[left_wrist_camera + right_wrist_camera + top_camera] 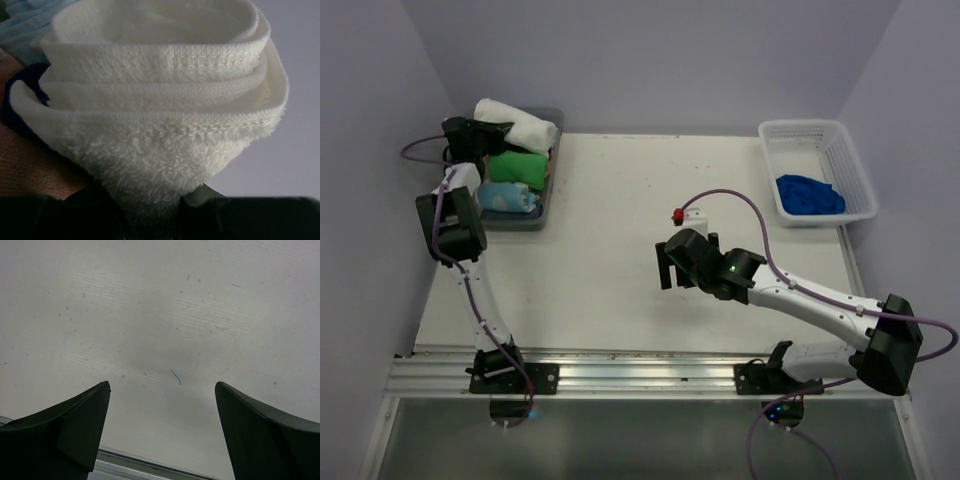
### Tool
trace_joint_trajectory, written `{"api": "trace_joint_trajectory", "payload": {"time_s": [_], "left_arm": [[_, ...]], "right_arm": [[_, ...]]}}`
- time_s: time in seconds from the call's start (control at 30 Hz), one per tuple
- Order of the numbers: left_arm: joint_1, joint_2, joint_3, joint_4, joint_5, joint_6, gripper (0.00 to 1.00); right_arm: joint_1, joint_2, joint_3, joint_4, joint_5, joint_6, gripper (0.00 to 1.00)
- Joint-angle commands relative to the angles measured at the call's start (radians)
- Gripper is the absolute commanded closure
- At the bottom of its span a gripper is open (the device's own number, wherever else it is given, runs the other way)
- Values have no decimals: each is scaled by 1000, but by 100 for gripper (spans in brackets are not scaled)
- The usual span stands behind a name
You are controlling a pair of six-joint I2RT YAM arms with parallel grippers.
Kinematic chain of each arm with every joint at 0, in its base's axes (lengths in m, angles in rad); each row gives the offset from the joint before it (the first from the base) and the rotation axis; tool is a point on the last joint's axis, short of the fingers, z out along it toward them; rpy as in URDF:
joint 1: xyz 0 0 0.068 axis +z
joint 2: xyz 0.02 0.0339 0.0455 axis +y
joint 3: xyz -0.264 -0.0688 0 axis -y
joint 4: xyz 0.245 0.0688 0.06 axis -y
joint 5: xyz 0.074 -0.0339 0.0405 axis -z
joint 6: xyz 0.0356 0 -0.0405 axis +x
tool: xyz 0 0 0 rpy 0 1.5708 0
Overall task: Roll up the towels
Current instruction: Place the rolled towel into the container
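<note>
The white towel [525, 125], rolled up, lies across the far end of a grey bin [520, 222] at the back left. My left gripper [492, 131] is shut on one end of it. In the left wrist view the white towel [160, 125] fills the frame in layered folds, and its lower tip is pinched in the left gripper [150, 202]. The royal blue towel [810, 193] lies crumpled in a white basket [852, 160] at the back right. My right gripper [665, 268] hovers open over the middle of the table. The right gripper [162, 395] has only bare tabletop between its fingers.
In the grey bin a rolled bright green towel [515, 165] and a pale blue dotted towel [505, 196] lie next to the white one. A small white block with a red knob [679, 214] is part of the right arm, just behind the gripper. Walls close in on the table.
</note>
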Motion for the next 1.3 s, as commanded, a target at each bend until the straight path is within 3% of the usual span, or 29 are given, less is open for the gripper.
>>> {"api": "trace_joint_trajectory", "payload": {"time_s": [0.0,0.3,0.53,0.77,0.93,1.07,1.27], "left_arm": [[14,24,92,195,18,-103,91],[11,102,256,229,15,-173,91],[11,215,343,363,29,-278,91],[1,323,540,331,-11,-280,89],[1,321,505,263,-34,-234,88],[3,263,342,292,-34,-205,84],[0,245,250,301,-22,-205,81]], "right_arm": [[0,11,47,23,-11,20,11],[0,31,56,18,-19,23,11],[0,44,65,9,-20,23,11],[0,53,62,9,-23,30,11],[0,61,65,9,-33,29,11],[0,50,65,5,-24,32,11],[0,48,64,5,-25,33,11]]}}
